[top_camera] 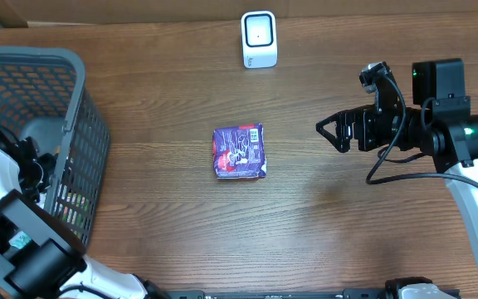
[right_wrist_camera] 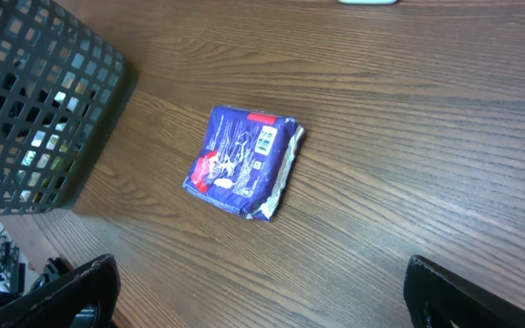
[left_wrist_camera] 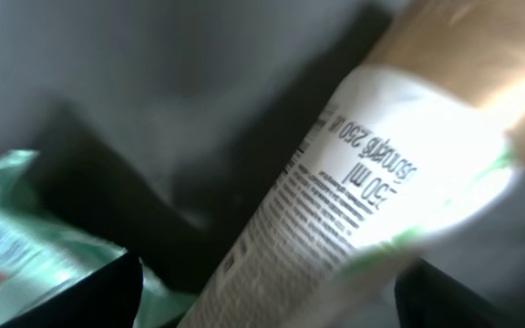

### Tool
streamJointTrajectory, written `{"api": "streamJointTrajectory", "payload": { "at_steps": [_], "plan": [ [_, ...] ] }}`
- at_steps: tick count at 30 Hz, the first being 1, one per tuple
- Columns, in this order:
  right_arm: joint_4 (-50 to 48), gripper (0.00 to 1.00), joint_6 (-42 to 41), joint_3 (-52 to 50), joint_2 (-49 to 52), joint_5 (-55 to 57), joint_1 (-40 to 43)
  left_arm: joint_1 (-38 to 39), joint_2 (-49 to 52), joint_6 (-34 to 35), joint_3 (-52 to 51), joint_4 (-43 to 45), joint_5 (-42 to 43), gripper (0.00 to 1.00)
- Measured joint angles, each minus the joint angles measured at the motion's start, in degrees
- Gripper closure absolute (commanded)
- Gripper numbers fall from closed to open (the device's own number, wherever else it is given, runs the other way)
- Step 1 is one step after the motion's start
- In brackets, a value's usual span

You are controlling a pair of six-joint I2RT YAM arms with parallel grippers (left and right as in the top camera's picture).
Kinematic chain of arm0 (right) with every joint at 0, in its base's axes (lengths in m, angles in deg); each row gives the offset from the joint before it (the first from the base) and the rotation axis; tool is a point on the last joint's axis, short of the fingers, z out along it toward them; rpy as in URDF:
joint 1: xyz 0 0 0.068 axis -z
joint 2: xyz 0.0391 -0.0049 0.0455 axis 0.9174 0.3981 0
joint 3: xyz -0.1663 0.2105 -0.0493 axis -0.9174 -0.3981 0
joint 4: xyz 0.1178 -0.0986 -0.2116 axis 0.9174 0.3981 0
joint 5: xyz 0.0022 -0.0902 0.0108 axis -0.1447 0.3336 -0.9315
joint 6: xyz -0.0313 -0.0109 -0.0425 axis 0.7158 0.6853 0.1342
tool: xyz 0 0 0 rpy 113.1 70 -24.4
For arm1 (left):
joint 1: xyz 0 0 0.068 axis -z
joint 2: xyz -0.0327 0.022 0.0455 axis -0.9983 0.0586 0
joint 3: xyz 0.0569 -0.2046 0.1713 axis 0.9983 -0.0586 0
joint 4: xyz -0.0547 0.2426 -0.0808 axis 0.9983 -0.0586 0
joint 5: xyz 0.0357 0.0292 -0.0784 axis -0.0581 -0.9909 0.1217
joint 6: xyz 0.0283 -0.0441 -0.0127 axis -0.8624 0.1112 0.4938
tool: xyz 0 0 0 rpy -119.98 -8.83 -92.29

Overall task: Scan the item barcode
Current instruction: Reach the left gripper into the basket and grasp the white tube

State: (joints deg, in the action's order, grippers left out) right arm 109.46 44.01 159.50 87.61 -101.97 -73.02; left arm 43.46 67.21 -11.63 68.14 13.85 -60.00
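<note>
Overhead showed me the blue packet [top_camera: 239, 151] flat on the table [top_camera: 156, 66], apart from my right gripper [top_camera: 330, 135], whose jaws gaped empty. It looked light, soft, slippery; I'd pinch across its edges. My left gripper [left_wrist_camera: 285, 305], inside the basket [top_camera: 90, 124], I couldn't read.

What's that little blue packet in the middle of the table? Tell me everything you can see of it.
The blue packet is small, flat and roughly square, in a glossy wrapper that looks like plastic film. Its top face is dark blue with white line drawings, a red patch and a small green and white label near one corner. One edge shows a pale crimped seal. It looks closed, lies flat and slightly askew near the middle of the wooden table, and nothing else touches it.
</note>
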Motion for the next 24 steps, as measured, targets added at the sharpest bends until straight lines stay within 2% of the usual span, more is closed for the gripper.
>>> {"api": "streamJointTrajectory", "payload": {
  "at_steps": [2,11,15,20,24],
  "plan": [
    [0.00,0.00,0.00,0.00,0.00,0.02,0.00,0.00,1.81,-0.92,0.02,0.04,-0.24,0.96],
    [-0.42,0.00,0.00,0.00,0.00,0.00,0.00,-0.33,3.48,-2.64,1.51,-0.48,-1.29,0.96],
    [-0.55,0.00,0.00,0.00,0.00,0.00,0.02,-0.31,4.94,-0.39,5.84,-7.67,-1.09,0.96],
    [-0.61,0.00,0.02,0.00,0.00,0.00,0.00,-0.11,7.02,2.86,18.60,-19.82,2.16,0.96],
    [-0.66,0.00,-0.02,0.00,0.00,0.00,0.00,1.60,7.13,4.74,36.02,-28.20,5.25,0.96]
  ]
}}
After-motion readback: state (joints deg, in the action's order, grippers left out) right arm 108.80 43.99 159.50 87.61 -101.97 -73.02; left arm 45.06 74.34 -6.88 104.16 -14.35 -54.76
